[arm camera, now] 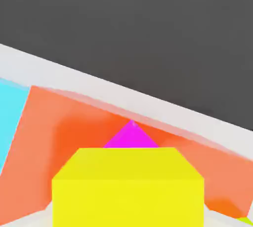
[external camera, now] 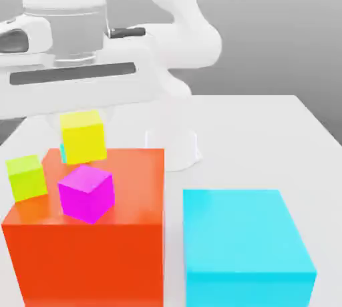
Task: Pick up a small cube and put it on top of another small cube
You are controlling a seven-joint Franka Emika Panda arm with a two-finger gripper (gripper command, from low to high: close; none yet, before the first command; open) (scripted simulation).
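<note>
The small cube [external camera: 83, 136], plain yellow, hangs in the air right under the white hand, with my gripper [external camera: 81, 119] shut on it. In the hand view this small cube [arm camera: 128, 187] sits very close to the camera. A magenta cube [external camera: 85, 193] rests on top of the big red block [external camera: 93, 252], just in front of and below the yellow one. The hand view shows the magenta cube [arm camera: 131, 135] peeking out from behind the yellow cube, over the red block [arm camera: 49, 137].
A lime yellow-green cube [external camera: 27, 177] sits at the red block's edge on the exterior view's left. A big cyan block [external camera: 244, 245] stands on the white table [external camera: 267, 139] to the red block's right. The arm's white base [external camera: 175, 149] stands behind.
</note>
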